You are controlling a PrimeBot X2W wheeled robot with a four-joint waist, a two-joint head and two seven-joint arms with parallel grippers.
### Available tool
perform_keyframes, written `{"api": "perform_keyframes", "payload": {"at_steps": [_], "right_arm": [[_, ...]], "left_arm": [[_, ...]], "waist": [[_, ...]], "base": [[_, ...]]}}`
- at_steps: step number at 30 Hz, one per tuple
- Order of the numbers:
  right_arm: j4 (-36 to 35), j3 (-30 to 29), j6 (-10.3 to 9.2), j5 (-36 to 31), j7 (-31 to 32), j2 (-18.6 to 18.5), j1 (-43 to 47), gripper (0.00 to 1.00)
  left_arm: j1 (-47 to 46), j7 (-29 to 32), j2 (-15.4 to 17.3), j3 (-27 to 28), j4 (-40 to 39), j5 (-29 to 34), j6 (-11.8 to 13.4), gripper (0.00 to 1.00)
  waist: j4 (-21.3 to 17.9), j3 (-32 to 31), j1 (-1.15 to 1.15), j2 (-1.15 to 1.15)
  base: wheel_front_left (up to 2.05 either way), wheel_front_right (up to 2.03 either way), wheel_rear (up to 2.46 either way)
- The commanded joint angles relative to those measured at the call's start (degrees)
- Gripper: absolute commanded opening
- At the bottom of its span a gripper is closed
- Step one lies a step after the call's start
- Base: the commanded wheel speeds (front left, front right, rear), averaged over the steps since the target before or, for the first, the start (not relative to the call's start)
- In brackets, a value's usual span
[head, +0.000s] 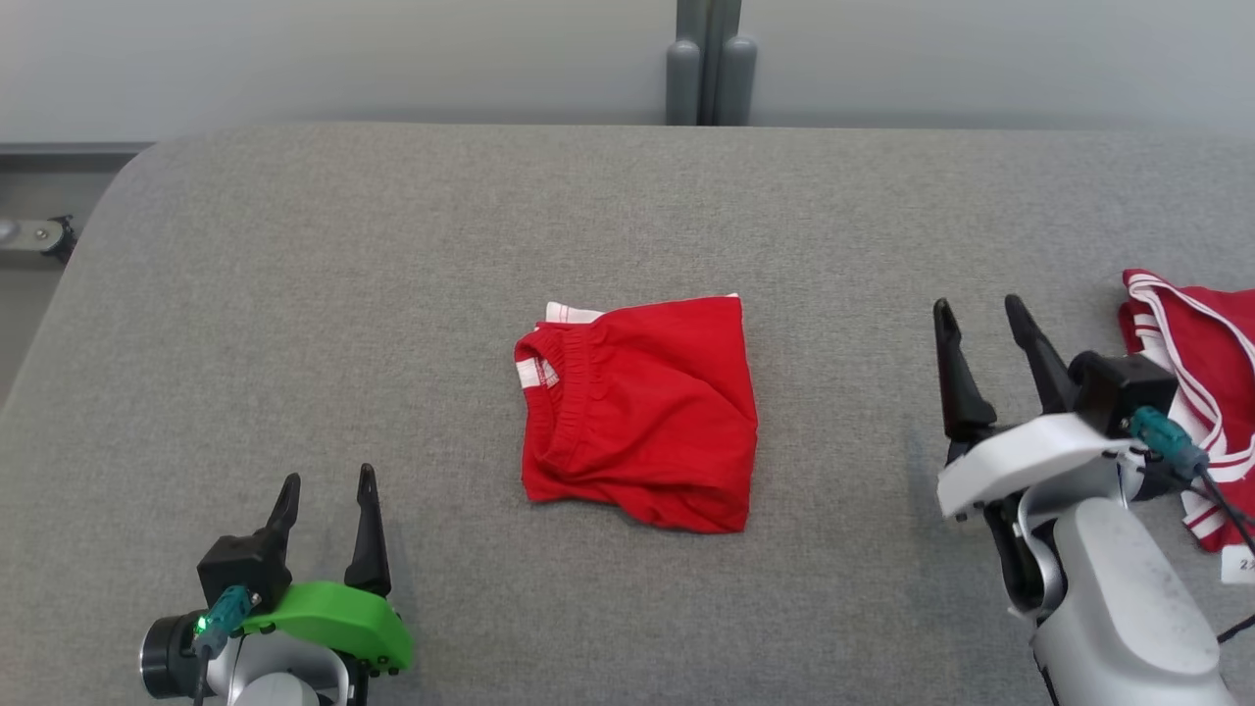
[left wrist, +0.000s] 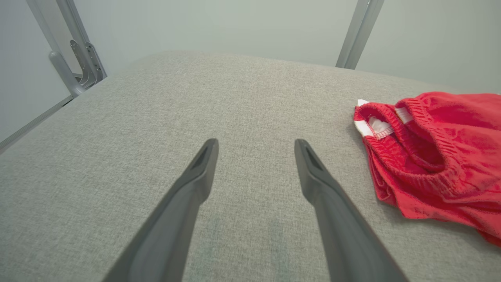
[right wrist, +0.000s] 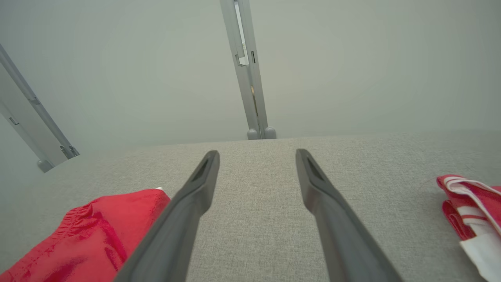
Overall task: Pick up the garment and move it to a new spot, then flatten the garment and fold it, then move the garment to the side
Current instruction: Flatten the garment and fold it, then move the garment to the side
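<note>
At the middle of the grey fabric table (head: 392, 245), red garment (head: 639, 412) folded into a rough square; elastic waistband toward the robot's left, a strip of white trim peeking out at the far left corner; flat on the cloth, touched by neither gripper. Near the front left, left gripper (head: 328, 474) with fingers spread wide, holding nothing, well apart from the garment, fingertips over bare table; along its own fingers, garment off to the right. To the right of the garment, right gripper (head: 978, 302) likewise spread wide and empty; placed between the folded garment and a second red piece with white stripes (head: 1201, 392), folded at the right edge of the view. Beyond the far edge, grey post (head: 711, 59) against a pale wall.
</note>
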Motion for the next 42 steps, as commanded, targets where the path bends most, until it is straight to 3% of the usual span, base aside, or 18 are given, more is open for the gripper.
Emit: {"api": "perform_keyframes", "payload": {"at_steps": [1, 13, 42], "right_arm": [[-0.9, -0.2, 0.00, -2.0, -0.2, 0.2, 1.9, 1.00], [-5.6, -0.4, -0.01, -8.9, -0.2, 3.4, 13.1, 1.00], [-5.0, 1.7, -0.01, -7.0, -0.2, 3.8, 16.9, 1.00]], "left_arm": [[1.3, 0.1, 0.2, 0.4, -0.4, 1.1, 0.3, 1.00], [5.9, 0.1, 0.2, 5.1, -3.0, 3.9, 0.8, 1.00], [10.4, 0.1, 0.2, 4.3, -4.5, 5.3, -1.1, 1.00]], "waist": [[-2.1, -1.9, 0.00, 0.00], [-5.9, -5.8, 0.00, 0.00], [-6.0, -7.6, 0.00, 0.00]], "base": [[0.00, 0.00, 0.00], [0.00, 0.00, 0.00], [0.00, 0.00, 0.00]]}}
